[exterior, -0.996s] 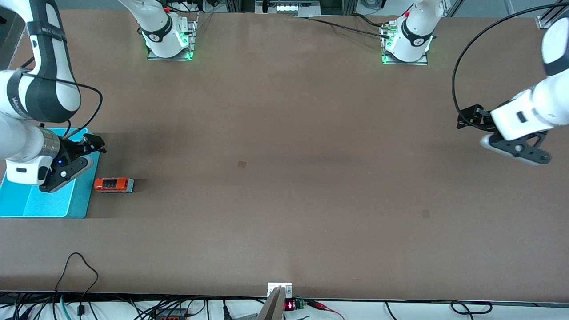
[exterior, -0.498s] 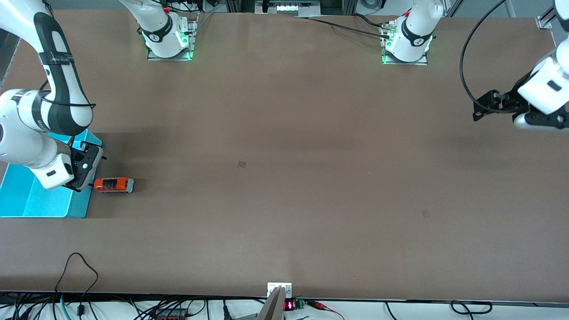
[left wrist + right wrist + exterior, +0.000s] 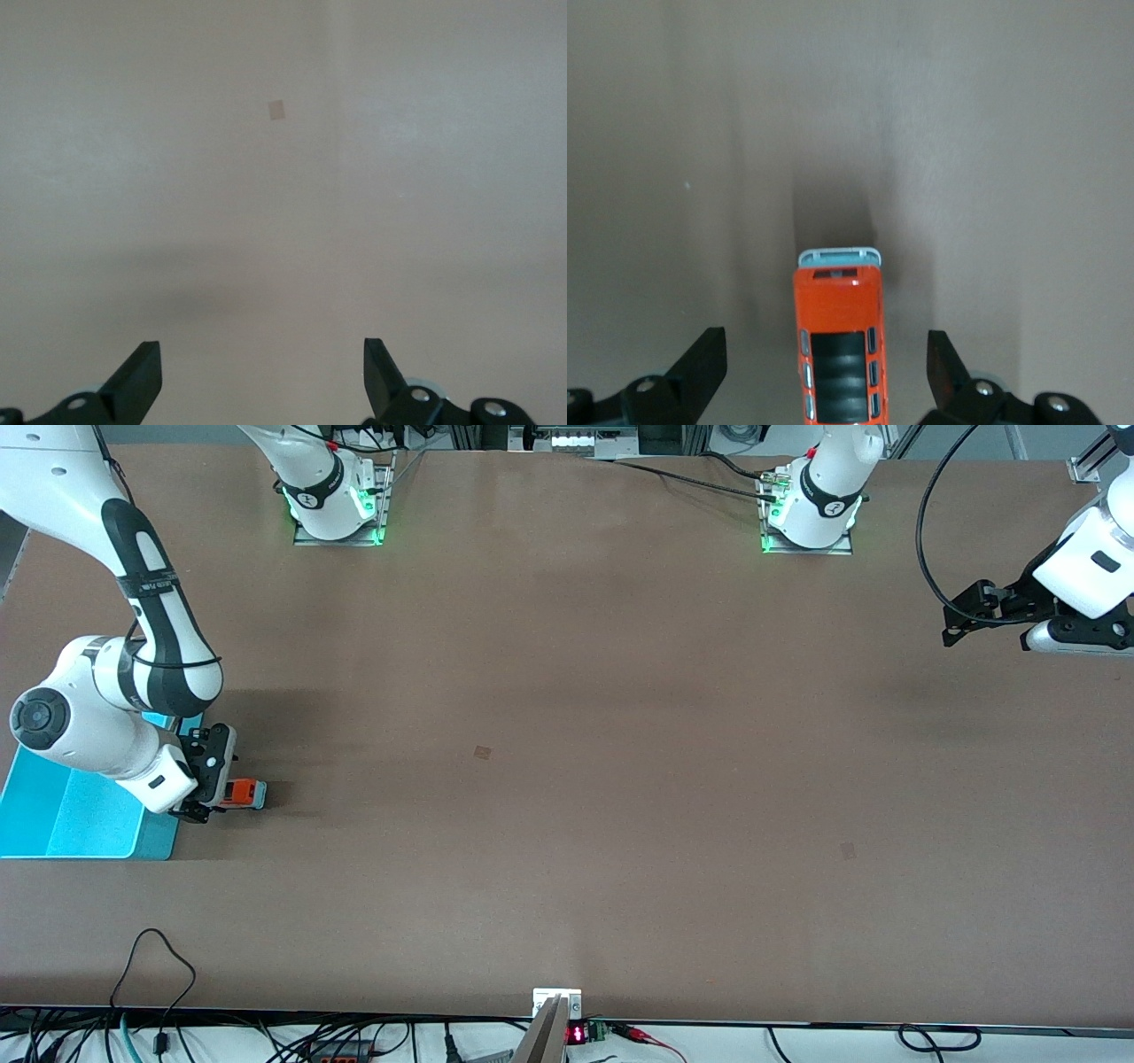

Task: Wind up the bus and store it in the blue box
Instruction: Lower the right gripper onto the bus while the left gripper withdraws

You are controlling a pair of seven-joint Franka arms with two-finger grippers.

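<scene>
One blue box [image 3: 53, 841] | bus [image 3: 245, 793] beside it, on table [image 3: 567, 779]

Matt brown table [image 3: 567, 717], smooth like board, with no shine. Small bus [image 3: 838, 350] of glossy orange plastic, with dark ribbed roof panels and a pale blue end trim. Light blue box [image 3: 53, 815] of smooth plastic with a soft sheen, at the right arm's end of the table. Both arms in shiny white plastic shells with black bands. Left gripper [image 3: 262, 376] and right gripper [image 3: 826, 367] with matt black fingers, looking like hard plastic.
</scene>
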